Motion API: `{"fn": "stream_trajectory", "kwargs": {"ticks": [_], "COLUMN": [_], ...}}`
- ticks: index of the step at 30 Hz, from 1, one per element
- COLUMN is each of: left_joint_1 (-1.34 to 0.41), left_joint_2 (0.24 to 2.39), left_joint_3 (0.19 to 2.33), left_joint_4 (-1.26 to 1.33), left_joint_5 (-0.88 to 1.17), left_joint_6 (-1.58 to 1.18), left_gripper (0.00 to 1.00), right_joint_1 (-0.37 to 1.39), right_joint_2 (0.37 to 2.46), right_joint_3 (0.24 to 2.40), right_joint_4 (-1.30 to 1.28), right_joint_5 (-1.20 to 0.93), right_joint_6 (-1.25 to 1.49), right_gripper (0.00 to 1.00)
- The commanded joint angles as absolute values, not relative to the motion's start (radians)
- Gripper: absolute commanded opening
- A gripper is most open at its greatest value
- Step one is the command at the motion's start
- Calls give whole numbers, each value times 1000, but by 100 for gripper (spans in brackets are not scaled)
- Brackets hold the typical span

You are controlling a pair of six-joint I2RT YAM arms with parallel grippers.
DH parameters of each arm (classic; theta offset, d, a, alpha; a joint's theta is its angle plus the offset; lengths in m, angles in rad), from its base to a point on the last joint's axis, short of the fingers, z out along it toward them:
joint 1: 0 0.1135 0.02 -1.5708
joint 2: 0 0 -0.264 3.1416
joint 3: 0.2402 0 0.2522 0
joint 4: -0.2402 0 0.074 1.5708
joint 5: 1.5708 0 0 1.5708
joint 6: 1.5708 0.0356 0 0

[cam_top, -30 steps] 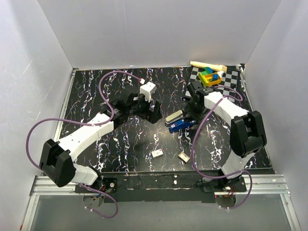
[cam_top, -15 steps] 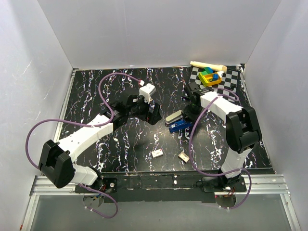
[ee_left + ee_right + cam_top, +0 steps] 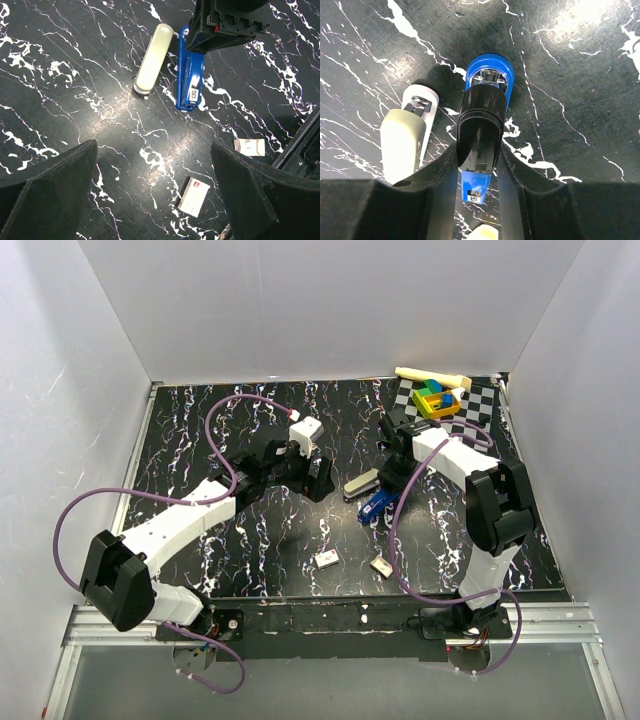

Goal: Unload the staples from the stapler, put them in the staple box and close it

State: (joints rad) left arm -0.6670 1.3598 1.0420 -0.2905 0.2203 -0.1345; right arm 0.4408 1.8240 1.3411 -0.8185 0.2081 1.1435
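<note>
stapler: small desk stapler with a blue body [image 3: 190, 82] and a black top cover, lying mid-bench right of centre; a separate beige-grey stapler lies beside it
right fingers [image 3: 437, 195]: narrow, clamped on the blue body's sides at its hinge end, apparently steadying it
left fingers [image 3: 50, 190]: spread wide, empty, hovering near the beige-grey stapler, probably waiting to pull staples
bench: black white-veined marble-look bench [image 3: 200, 430]

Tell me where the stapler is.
In the top view the stapler lies right of centre on the table, the right gripper closed on it and the open left gripper just to its left.
</note>
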Motion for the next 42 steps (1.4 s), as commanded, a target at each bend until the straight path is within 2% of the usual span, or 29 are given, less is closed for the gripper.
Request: {"fn": "stream_trajectory", "kwargs": {"ticks": [1, 14, 25, 32, 42], "left_joint_1": [-670, -713, -733, -769, -776], "left_joint_2": [1347, 1505, 1730, 1848, 2043], "left_joint_3": [1069, 1196, 1338, 1411, 1581], "left_joint_4": [-278, -281, -209, -170, -202], "left_joint_5": [229, 247, 431, 428, 365], "left_joint_6": [-123, -68, 89, 176, 187], "left_gripper": [98, 98, 98, 98, 98], "right_joint_1": [446, 445, 437, 437, 437], "right_joint_2": [1757, 1507, 1304, 1197, 1114], "right_joint_3": [1367, 1293, 1210, 1132, 1049], "right_joint_4": [-890, -936, -983, -927, -907], "right_joint_5": [271, 304, 288, 138, 42], "right_joint_6": [1112, 919, 782, 729, 719], "right_gripper": [1, 1, 1, 1, 1]}}
